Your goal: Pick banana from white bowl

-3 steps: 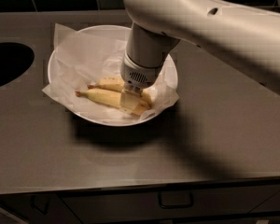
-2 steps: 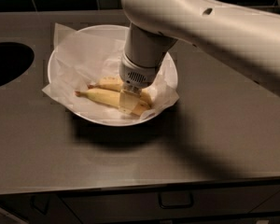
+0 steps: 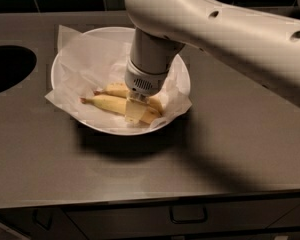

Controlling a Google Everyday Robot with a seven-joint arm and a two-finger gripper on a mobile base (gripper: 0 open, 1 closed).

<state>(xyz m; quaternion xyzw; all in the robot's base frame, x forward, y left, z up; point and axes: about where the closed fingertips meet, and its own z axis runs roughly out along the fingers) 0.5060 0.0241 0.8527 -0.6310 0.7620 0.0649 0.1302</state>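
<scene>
- Your gripper [image 3: 134, 112] is down inside the white bowl [image 3: 54, 79], which sits toward the back-left part of the worktop [image 3: 240, 154]. Its tip rests against the banana [image 3: 107, 104]. You cannot tell from this view whether it is spread, pressed together or already pinching the fruit, because the near finger hides the other one.
- The banana lies low in the bowl on the side nearer the front edge. Its thin stem points toward the left edge, and its thicker half is under the gripper.
- A shorter banana [image 3: 115, 89] lies just behind it, toward the back edge and close alongside. That crowding is probably why the wrist comes almost straight down rather than from the side.
- Crinkled paper [image 3: 85, 64] lines the bowl and flaps over the rim. It is loose, so it may drag up if it is caught with the fruit.
- The bowl wall rises close to the gripper on the right-edge side, so you have little room to move sideways. Your open way out is straight up.
- The arm [image 3: 230, 29] reaches in from the back-right corner and hangs over that part of the worktop.
- A dark round opening [image 3: 5, 69] at the left edge is well apart from the bowl.
</scene>
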